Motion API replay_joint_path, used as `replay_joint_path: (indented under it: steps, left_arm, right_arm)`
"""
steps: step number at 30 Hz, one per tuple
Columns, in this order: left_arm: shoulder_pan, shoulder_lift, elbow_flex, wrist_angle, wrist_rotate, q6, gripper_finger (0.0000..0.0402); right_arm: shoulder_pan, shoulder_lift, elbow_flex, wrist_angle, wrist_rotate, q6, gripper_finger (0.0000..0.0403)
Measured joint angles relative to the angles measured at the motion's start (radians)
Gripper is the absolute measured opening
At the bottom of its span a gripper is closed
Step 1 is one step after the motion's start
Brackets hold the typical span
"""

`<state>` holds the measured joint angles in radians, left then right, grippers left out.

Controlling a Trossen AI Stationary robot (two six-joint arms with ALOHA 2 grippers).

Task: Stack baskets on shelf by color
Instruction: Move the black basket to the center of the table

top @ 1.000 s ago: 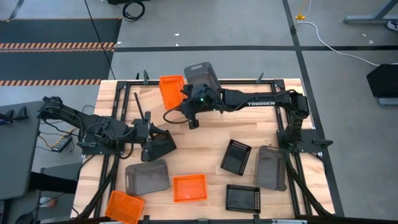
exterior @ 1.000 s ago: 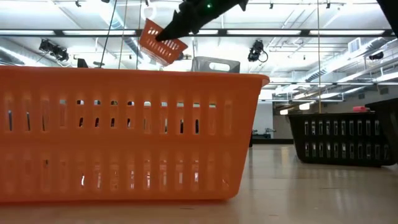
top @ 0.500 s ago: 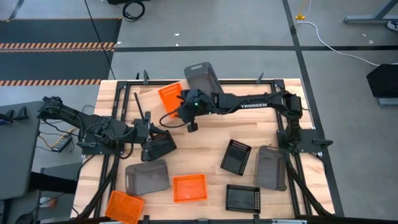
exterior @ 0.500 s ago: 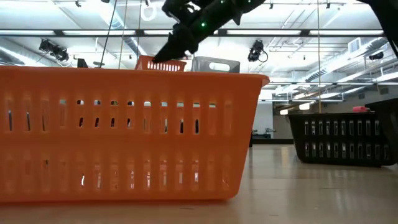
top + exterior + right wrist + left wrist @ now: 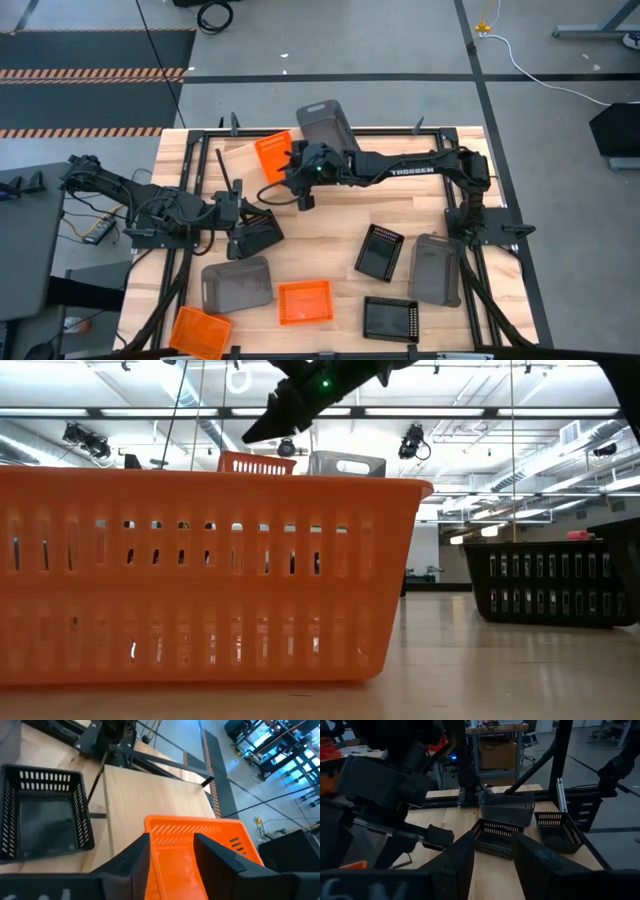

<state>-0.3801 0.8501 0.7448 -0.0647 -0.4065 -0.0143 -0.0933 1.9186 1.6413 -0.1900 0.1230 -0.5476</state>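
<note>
An orange basket [image 5: 272,155] rests by its bottom on the shelf's wooden plank [image 5: 235,160], next to a dark-grey bin [image 5: 322,125] at the far side. It also shows in the low view [image 5: 258,463] and the right wrist view [image 5: 200,845]. My right gripper [image 5: 170,840] is open just above the basket's near rim; in the low view it [image 5: 262,430] hangs clear above it. My left gripper [image 5: 492,860] is open and empty at the table's left, beside a black basket [image 5: 257,235].
On the table lie a grey bin [image 5: 237,283], two orange baskets [image 5: 304,302] [image 5: 200,332], two black baskets [image 5: 380,250] [image 5: 390,318] and another grey bin [image 5: 437,268]. Bare wood lies in the middle between the arms.
My right gripper has brought the tilted orange basket down and toward the table's left onto the shelf plank, where it now sits level. The gripper has then let go and risen a little above it.
</note>
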Motion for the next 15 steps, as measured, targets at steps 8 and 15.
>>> replay_joint_path:
  steps: [8, 15]
  left_arm:
    - [0.0, 0.0, 0.0, 0.0, 0.0, 0.0, 0.0135]
    - [0.0, 0.0, 0.0, -0.001, 0.0, 0.0, 0.0135]
  right_arm:
    - [0.056, -0.018, 0.008, -0.012, 0.046, 0.014, 0.0157]
    - [0.158, -0.076, 0.009, -0.207, 0.093, 0.112, 0.0157]
